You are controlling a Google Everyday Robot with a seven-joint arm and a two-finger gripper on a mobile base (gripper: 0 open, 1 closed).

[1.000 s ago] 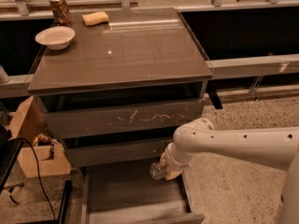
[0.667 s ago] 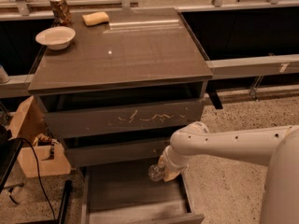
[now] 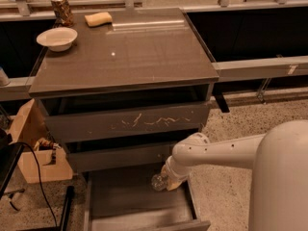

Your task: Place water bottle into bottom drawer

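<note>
Clear plastic glints at the far right of the open bottom drawer point(image 3: 126, 199): the water bottle point(image 3: 158, 181) hangs there above the grey floor, close to the middle drawer front point(image 3: 120, 157). The pincer point(image 3: 168, 180) is clamped on it, at the end of the white arm point(image 3: 216, 150) that reaches in from the right.

We see several ways this could slip. The bottle sits close in front of the middle drawer, so any tilt could knock it against that front and twist it in the grip. We judge the thin, crinkly wall likely to buckle under a firm squeeze, and then it might squirt free. If it is released from this height it may well bounce or roll on the flat floor, and since it is round it could run toward the near edge. The arm also crosses close to the drawer's right wall; a sideways drift could nudge the drawer or catch on it.

The counter point(image 3: 144, 57) is a smooth grey-brown top with a slight sheen. At its far left stand a white bowl point(image 3: 57, 37), a patterned can point(image 3: 62, 10) and a yellow sponge-like block point(image 3: 98, 19), all well apart from the work. The upper drawer front point(image 3: 159, 122) is scratched. Left of the cabinet sit a cardboard box point(image 3: 29, 148) and a black cable point(image 3: 38, 177); the floor point(image 3: 231, 124) is speckled stone.
</note>
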